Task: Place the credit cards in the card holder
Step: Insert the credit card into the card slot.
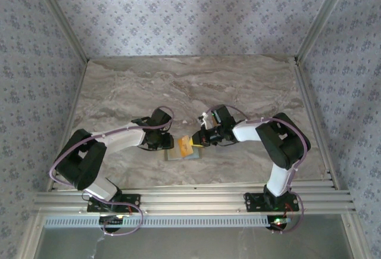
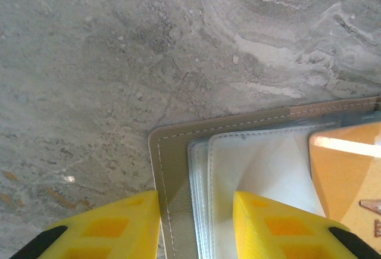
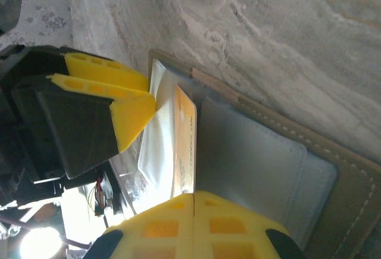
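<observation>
Table [image 1: 196, 86] is patterned in grey-beige marble; paler veins are seen at 1 o'clock in the left wrist view. Walls [image 1: 190, 9] are papered pale blue-grey with a small repeating floral print. Card holder [image 2: 169, 175]: taupe-grey cover, edged with pale stitching; sleeves [image 2: 262, 169] are whitish to pale blue-grey. Credit card [image 2: 348, 181], at 3 o'clock of the sleeves, is coloured yellow-orange. Left gripper [image 2: 196, 220] and right gripper [image 3: 193, 202]: yellow fingers [image 2: 119, 226], black-trimmed. Arms [image 1: 119, 137]: black and white; cables [image 1: 59, 164] lilac.

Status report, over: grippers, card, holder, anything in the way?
Right gripper shut on a credit card, on edge at the open card holder. Left gripper part open, astride holder's corner. Card not fully in. Nothing in the way.
</observation>
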